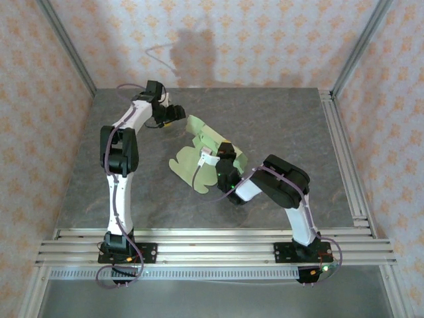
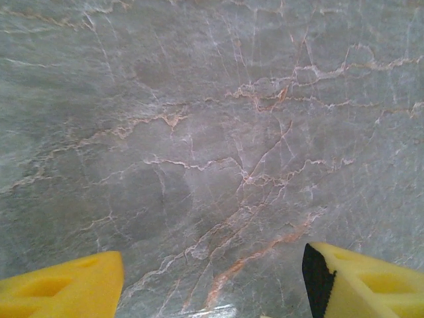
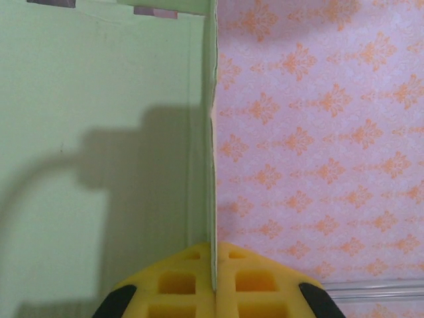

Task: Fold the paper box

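One edge of the box (image 3: 99,132) was pinched in the right gripper (image 3: 214,265), where it might slip or crease unsupported; the left gripper (image 2: 213,265) hung wide and empty.

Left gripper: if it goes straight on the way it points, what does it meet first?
Left gripper would likely meet the bare table first; nothing lies between its open fingers. The box sits near the middle of the table.
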